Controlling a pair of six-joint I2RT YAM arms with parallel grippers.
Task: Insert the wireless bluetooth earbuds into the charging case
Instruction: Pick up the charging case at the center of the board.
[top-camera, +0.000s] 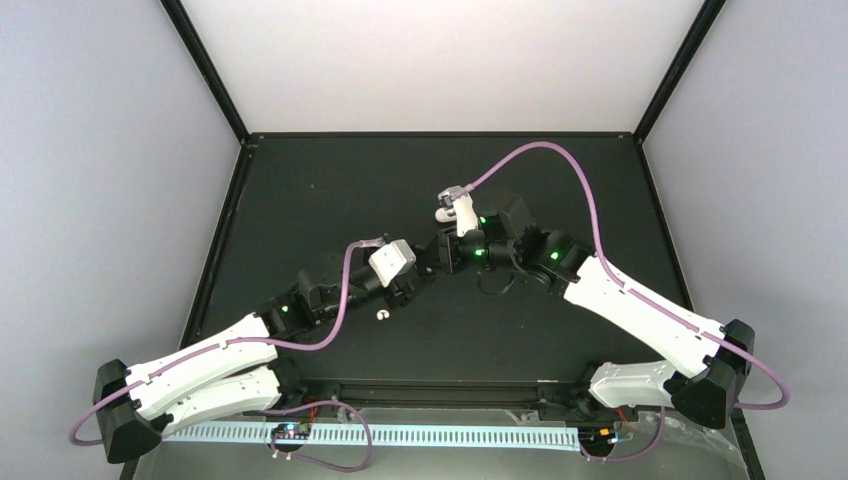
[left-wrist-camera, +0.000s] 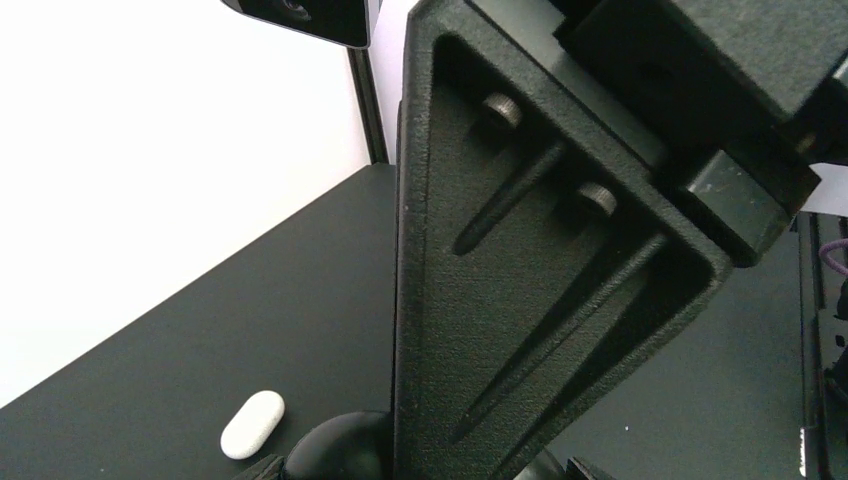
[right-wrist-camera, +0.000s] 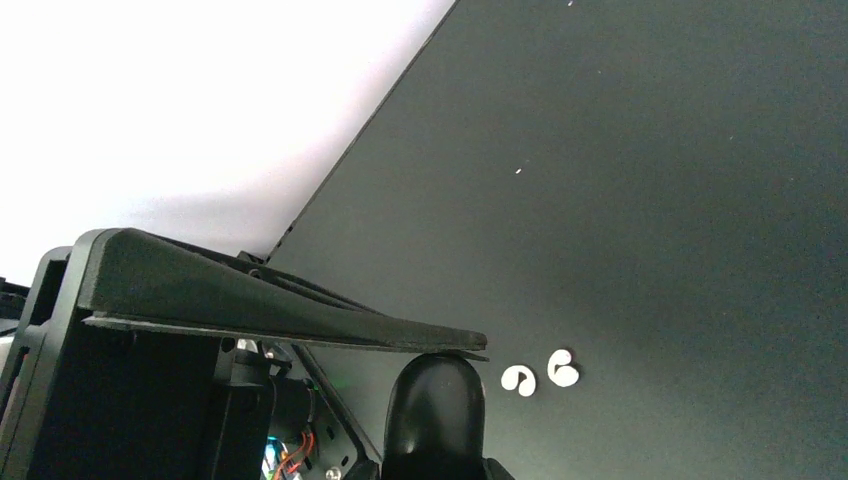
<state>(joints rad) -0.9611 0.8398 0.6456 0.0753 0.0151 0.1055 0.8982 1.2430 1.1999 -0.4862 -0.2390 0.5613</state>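
While both arms lean in over the black table (top-camera: 330, 190) and meet nose to nose near its middle, nothing of the task is in either one's grasp as far as these views show. The left gripper (top-camera: 425, 266) and the right gripper (top-camera: 450, 248) sit so close together from above that I cannot tell whether either pair of jaws is spread or pressed together. The wrist views do not help: each is filled by one dark ribbed finger and a black rounded lump (right-wrist-camera: 435, 410) whose nature I cannot make out.

The charging case (left-wrist-camera: 252, 424) lies flat on the table in the left wrist view, just beside the dark shapes at the bottom edge. It looks closed, with no seam or hinge visible from here. It should be light, rigid and slick, with rounded ends, so it is likely to squirt out of a pinch taken near a tip. The safer hold is across its narrow width at the middle, leaving the lid side free to open.

The earbuds (right-wrist-camera: 518, 380) lie side by side on the bare table in the right wrist view, near each other but apart. Tiny, glossy and curved, they will probably skitter if nudged, so each wants a gentle pinch across its fuller body.
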